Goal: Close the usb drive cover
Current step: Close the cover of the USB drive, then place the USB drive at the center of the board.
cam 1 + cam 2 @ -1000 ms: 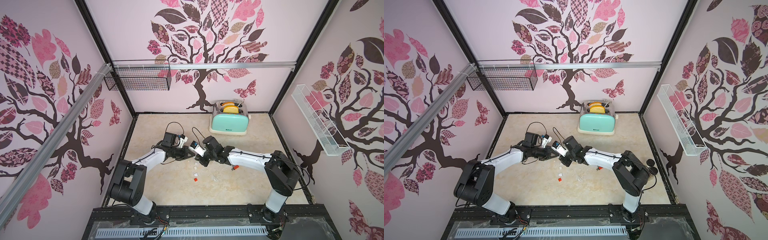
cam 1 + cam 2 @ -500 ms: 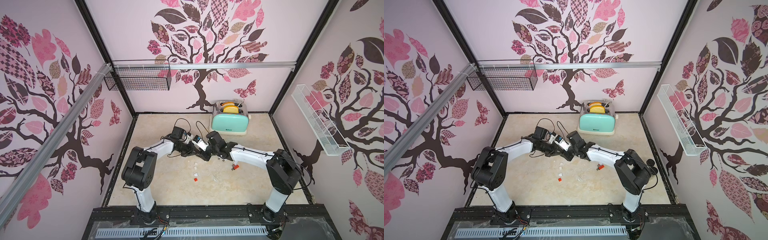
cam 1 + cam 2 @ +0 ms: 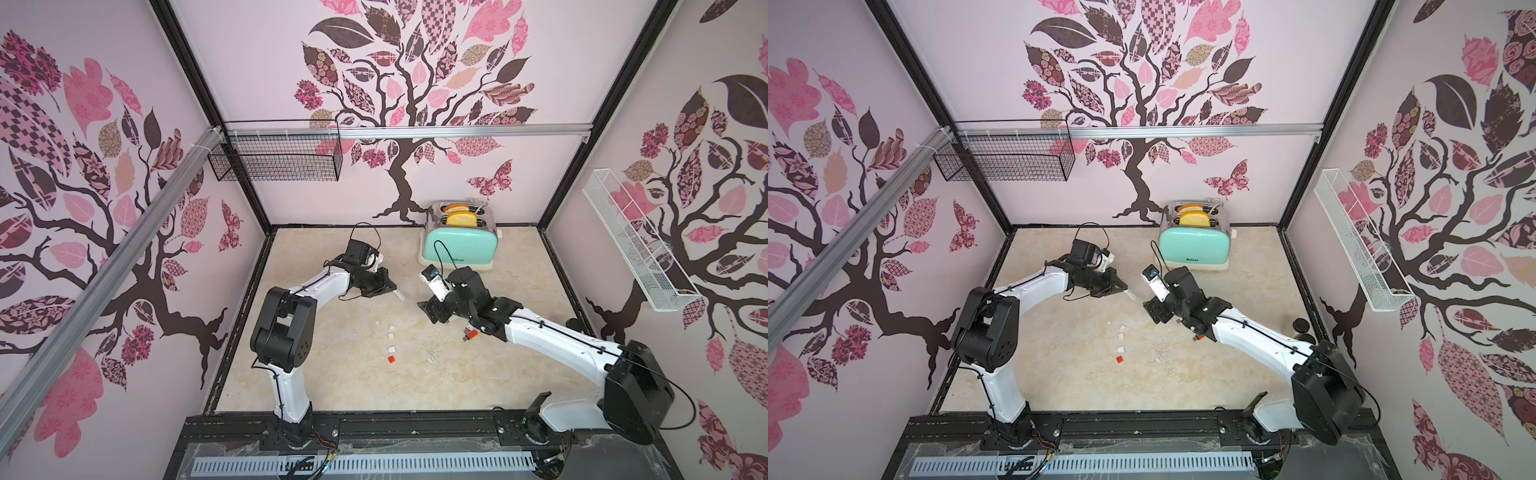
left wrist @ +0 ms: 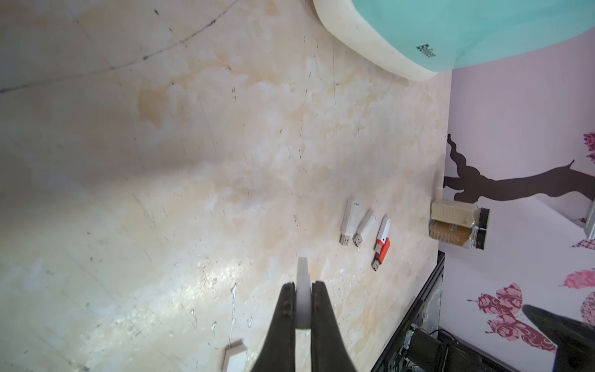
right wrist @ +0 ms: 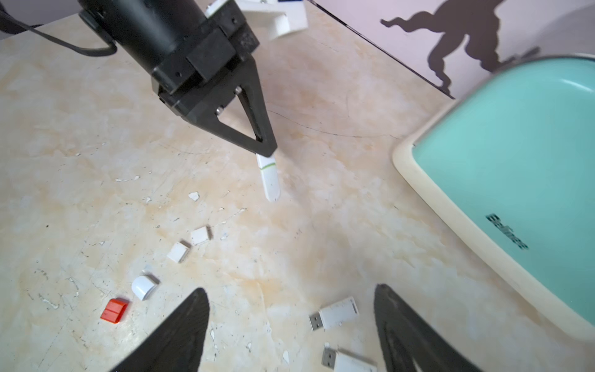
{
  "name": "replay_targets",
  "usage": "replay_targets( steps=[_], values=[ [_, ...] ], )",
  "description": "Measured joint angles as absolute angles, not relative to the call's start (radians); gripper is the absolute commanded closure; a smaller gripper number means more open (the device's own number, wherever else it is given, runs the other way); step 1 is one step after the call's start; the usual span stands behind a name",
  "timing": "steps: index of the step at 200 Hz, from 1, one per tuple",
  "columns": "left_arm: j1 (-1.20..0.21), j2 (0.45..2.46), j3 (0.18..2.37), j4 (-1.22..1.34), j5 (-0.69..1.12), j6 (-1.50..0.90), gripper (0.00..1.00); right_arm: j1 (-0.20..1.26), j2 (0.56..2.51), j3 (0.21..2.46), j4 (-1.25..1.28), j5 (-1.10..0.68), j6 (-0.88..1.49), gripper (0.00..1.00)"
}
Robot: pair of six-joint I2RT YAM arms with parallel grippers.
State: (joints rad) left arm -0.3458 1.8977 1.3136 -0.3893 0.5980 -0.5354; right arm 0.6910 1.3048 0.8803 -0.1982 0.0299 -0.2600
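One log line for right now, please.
left gripper: shut on white drive, no plug showing | right gripper: open, empty | table: loose caps, uncapped drives

Found the toaster (image 3: 459, 249) at one o'clock of the loose caps (image 5: 199, 235), uncapped drives (image 5: 336, 312) at three o'clock, all on the table (image 3: 332, 374).

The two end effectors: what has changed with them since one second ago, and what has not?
The right end effector opened, let go of the white USB drive and drew back to its side. The left end effector stayed shut on the drive. The loose caps and the toaster did not move.
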Motion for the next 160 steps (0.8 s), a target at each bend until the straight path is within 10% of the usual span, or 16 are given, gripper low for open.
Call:
replay_targets(
  steps=[160],
  values=[
    [-0.327, 2.162, 1.439, -0.128, 0.597, -0.789, 1.0, 0.684, 1.021, 0.706, -0.345, 0.281, -0.074, 0.02]
  ],
)
